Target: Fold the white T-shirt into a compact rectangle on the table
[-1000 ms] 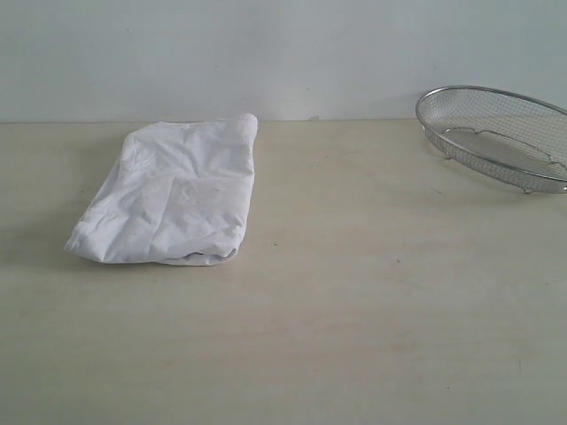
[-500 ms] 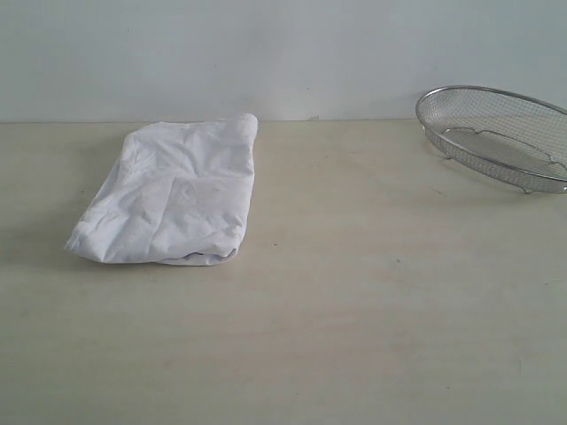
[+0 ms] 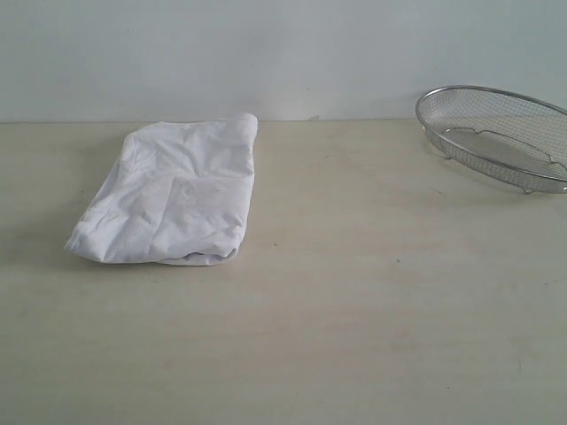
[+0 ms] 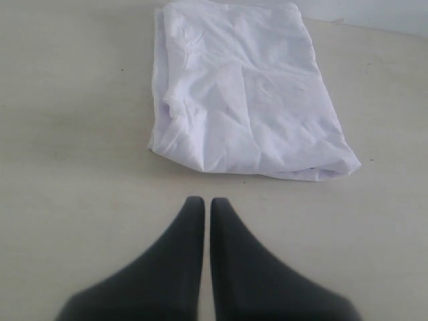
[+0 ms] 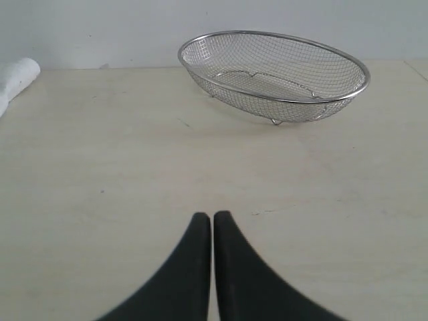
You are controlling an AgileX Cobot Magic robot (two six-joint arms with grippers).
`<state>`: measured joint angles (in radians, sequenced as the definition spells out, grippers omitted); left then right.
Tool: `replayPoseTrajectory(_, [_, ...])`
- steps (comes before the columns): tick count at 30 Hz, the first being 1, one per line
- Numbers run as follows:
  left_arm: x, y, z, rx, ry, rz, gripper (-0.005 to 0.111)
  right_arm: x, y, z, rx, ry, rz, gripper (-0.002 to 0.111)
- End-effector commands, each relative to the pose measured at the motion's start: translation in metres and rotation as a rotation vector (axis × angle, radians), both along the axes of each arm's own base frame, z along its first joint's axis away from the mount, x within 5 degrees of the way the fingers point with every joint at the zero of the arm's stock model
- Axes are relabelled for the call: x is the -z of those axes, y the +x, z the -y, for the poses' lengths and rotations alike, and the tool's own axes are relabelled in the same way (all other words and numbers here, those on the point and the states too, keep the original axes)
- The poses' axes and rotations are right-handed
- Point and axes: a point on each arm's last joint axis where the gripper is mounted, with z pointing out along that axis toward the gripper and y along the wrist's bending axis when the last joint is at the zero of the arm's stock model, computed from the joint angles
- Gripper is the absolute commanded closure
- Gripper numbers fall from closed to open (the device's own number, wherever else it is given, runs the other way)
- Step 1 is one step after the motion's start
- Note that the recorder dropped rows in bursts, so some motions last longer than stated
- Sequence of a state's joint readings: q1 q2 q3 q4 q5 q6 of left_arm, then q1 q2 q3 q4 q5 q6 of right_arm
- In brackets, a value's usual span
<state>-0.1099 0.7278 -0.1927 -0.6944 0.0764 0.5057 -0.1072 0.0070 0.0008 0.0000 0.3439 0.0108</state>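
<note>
The white T-shirt (image 3: 173,195) lies folded in a rumpled rectangle on the left half of the table (image 3: 354,310); its red lettering and neck tag are hidden. In the left wrist view the same shirt (image 4: 241,93) rests a short way beyond my left gripper (image 4: 202,200), which is shut on nothing and apart from the cloth. My right gripper (image 5: 212,216) is shut as well, empty, above bare tabletop (image 5: 100,167); only a rolled corner of the shirt (image 5: 17,75) shows at that view's edge. Neither gripper appears in the exterior view.
A silver wire-mesh basket (image 3: 500,133) stands empty at the back right of the table, seen also as the basket (image 5: 274,73) beyond my right gripper. A light grey wall (image 3: 283,53) runs along the table's far edge.
</note>
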Motion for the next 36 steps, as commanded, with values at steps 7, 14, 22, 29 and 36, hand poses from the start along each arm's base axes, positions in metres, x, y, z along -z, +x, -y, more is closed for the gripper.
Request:
replayPoseTrajectory(7, [0.0005, -0.001, 0.0004, 0.004, 0.0, 0.002, 0.102, 0.0004, -0.0005, -0.0031, -0.062, -0.011, -0.005, 0.109])
replayPoseTrajectory(14, [0.0005, -0.001, 0.0004, 0.004, 0.0, 0.002, 0.102, 0.0004, -0.0005, -0.0034, -0.068, -0.009, -0.005, 0.109])
replayPoseTrajectory(22, [0.0005, -0.001, 0.0004, 0.004, 0.0, 0.002, 0.102, 0.0004, -0.0005, -0.0034, -0.067, -0.004, -0.004, 0.109])
replayPoseTrajectory(29, [0.0005, -0.001, 0.0004, 0.004, 0.0, 0.002, 0.102, 0.0004, -0.0005, -0.0034, -0.067, -0.004, -0.004, 0.109])
replayPoseTrajectory(36, [0.0005, -0.001, 0.0004, 0.004, 0.0, 0.002, 0.102, 0.0004, -0.0005, -0.0034, -0.066, -0.002, -0.004, 0.109])
